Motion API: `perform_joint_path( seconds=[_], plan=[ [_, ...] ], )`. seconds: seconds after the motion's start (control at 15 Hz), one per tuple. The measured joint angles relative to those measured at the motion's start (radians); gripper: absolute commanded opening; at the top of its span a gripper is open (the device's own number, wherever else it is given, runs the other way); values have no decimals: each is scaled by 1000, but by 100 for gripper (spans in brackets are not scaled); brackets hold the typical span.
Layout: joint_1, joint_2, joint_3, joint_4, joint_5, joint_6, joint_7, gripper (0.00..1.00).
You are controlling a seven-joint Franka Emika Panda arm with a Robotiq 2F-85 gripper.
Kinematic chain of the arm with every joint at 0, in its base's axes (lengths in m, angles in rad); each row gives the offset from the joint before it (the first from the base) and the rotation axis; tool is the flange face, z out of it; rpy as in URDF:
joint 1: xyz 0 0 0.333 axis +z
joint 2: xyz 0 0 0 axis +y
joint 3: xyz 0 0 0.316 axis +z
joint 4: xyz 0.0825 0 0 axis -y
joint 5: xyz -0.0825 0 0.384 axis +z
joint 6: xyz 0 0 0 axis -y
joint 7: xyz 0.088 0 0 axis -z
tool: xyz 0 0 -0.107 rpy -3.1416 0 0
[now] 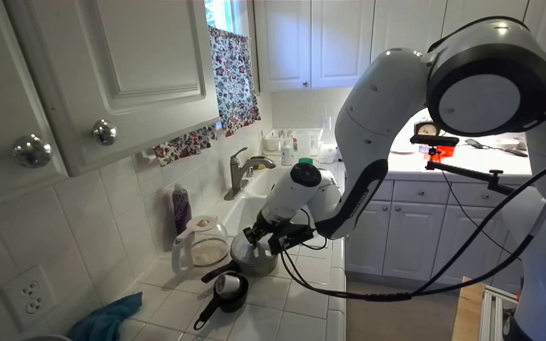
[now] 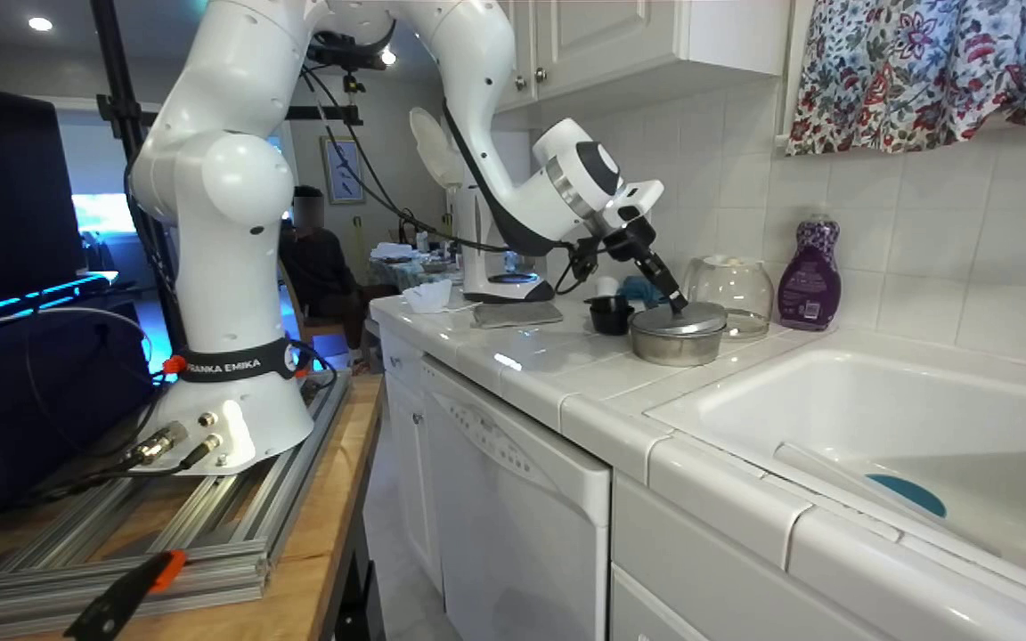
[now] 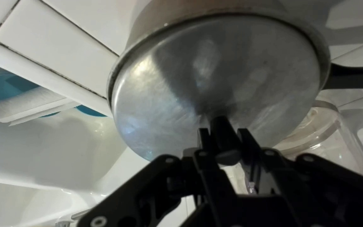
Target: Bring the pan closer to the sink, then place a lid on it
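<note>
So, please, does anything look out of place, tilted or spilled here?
Yes: in an exterior view, a small white cylindrical container sits tilted inside a small round black skillet, an unusual place for it. A crumpled teal fabric cloth lies at lower left. I see no spill.

In an exterior view, the pan sits on the counter low in the middle of the frame, with the lid on top and the sink higher up. The coffee pot is just left of the pan, and a bottle stands behind the coffee pot by the wall. Lower than the pan is a skillet with a cup in it, and a cloth lies at the lower left.
</note>
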Motion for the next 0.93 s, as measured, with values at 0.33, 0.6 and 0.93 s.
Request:
perform_joint_path(
  seconds=[0.33,0.6,0.93],
  plan=[
    [5,-2,-4,-23,0,1,24,94],
    [136,-31,-142,-38,-2,-100,26,100],
    [354,-212,-279,-152,-22,-340,-53,100]
  ],
)
